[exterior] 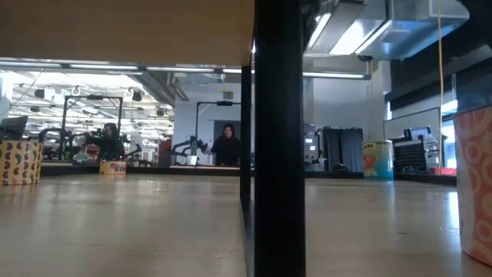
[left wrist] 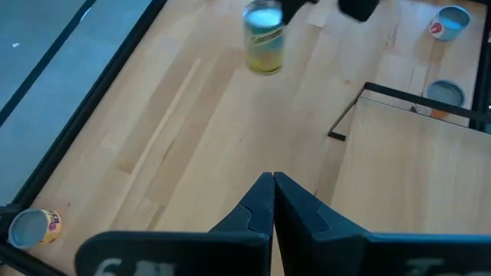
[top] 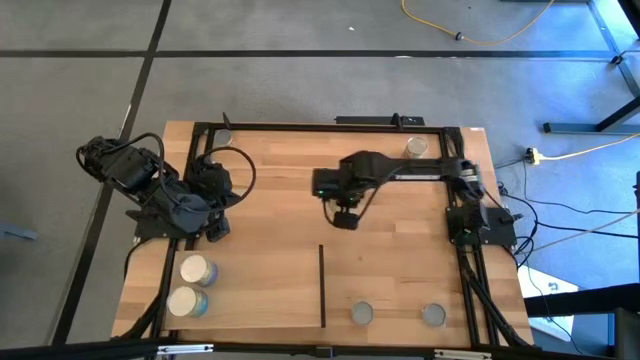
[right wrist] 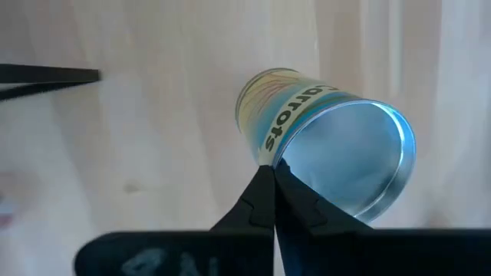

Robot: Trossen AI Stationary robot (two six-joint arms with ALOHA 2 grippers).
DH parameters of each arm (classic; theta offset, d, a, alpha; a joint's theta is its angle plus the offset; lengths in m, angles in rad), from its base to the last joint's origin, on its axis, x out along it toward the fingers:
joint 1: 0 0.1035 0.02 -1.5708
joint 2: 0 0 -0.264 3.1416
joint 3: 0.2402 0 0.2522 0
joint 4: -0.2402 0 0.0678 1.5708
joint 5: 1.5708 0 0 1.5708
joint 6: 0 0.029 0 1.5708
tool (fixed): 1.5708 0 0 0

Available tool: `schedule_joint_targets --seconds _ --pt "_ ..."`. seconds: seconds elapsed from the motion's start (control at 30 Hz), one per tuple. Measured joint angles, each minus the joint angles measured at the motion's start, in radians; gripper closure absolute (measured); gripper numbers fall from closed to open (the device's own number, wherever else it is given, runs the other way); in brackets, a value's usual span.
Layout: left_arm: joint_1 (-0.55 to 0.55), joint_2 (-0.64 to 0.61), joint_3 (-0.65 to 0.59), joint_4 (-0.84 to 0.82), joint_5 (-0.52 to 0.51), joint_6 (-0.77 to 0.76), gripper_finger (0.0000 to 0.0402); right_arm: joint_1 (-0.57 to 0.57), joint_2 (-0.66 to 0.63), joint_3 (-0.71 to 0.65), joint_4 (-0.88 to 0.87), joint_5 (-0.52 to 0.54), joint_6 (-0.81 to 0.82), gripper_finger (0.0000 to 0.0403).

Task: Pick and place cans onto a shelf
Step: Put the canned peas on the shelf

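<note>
On the wood-plank counter (top: pixel 270 200) six cans show from above: two cream-topped cans (top: pixel 196 270) at near left, two grey-topped cans (top: pixel 361 314) near right of the black strip (top: pixel 322 285), two cans (top: pixel 416 147) at the far edge. Right tool (top: pixel 345 217) hovers mid-counter, fingers closed on nothing, above a yellow-labelled can (right wrist: pixel 322 146). Left tool (top: pixel 216 232) is closed, empty. People stand in the workshop beyond.

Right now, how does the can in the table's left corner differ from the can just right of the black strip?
The corner can has a cream-white top; the strip-side can has a grey metal top. The corner can sits close beside another can; the strip-side can stands well apart from its neighbour. Both stand upright, unheld.
</note>
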Motion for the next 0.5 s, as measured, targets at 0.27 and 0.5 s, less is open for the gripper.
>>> schedule_joint_targets --seconds 0.27,0.5 --pt "0.000 0.000 0.000 0.000 0.003 0.000 0.0401 -0.001 0.150 0.108 0.101 0.038 -0.356 0.0403" --pt "0.000 0.000 0.000 0.000 0.003 -0.001 0.0401 -0.001 0.217 0.111 0.122 0.034 -0.448 0.0403"
